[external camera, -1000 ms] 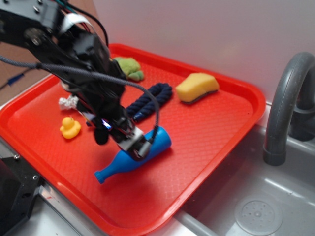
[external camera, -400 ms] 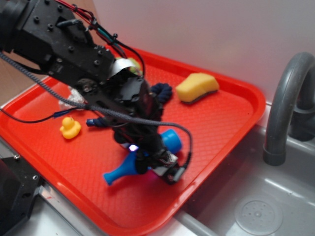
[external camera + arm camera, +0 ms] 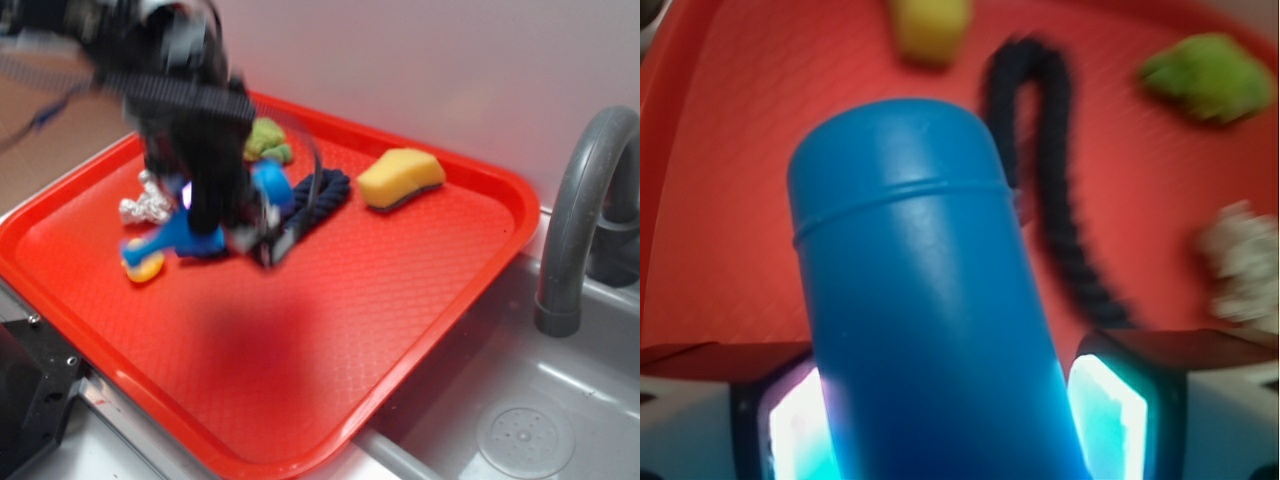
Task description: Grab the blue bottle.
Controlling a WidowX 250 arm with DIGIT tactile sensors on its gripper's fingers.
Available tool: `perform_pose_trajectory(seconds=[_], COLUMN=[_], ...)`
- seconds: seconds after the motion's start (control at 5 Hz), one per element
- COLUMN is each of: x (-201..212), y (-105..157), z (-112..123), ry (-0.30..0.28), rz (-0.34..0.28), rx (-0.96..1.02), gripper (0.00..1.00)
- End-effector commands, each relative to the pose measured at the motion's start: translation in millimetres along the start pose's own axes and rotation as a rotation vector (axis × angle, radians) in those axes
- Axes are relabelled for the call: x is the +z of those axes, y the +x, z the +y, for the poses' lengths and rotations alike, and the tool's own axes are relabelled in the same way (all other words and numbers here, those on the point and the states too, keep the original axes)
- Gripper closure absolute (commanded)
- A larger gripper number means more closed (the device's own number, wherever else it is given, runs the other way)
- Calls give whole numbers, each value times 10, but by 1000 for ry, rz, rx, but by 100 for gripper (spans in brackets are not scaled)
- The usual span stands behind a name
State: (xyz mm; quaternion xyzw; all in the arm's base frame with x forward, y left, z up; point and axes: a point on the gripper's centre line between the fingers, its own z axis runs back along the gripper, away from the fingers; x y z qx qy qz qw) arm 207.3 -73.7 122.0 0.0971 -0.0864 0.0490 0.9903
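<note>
Pincer [image 3: 950, 400], clamped on the blue bottle [image 3: 930, 300]: in the wrist view its two lit pads press the bottle's body from either side, the flat base pointing away from the camera. In the exterior view the pincer [image 3: 235, 225] is blurred with motion, and the blue bottle [image 3: 190, 235] hangs in it, neck toward the left, above the red tray [image 3: 400, 300]. A second ago the bottle lay on the tray near its front edge; it has since been lifted clear and carried back toward the tray's left side. The grab therefore appears accomplished. Beside the load: the yellow duck [image 3: 145, 265] just below the neck, the navy rope [image 3: 315, 195] behind, a crumpled foil ball [image 3: 145, 207], a green cloth [image 3: 268, 140], and the yellow sponge [image 3: 400, 177] well apart.
</note>
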Motion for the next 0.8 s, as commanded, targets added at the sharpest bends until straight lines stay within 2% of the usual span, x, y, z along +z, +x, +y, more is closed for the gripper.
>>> perform_pose_trajectory(seconds=[0.0, 0.2, 0.4, 0.6], x=[775, 1111, 1223, 1023], y=[506, 572, 549, 598], z=[398, 463, 511, 532], ry=[42, 16, -13, -27], rz=[-54, -87, -103, 8], rx=[169, 219, 213, 154], gripper=[100, 100, 100, 95])
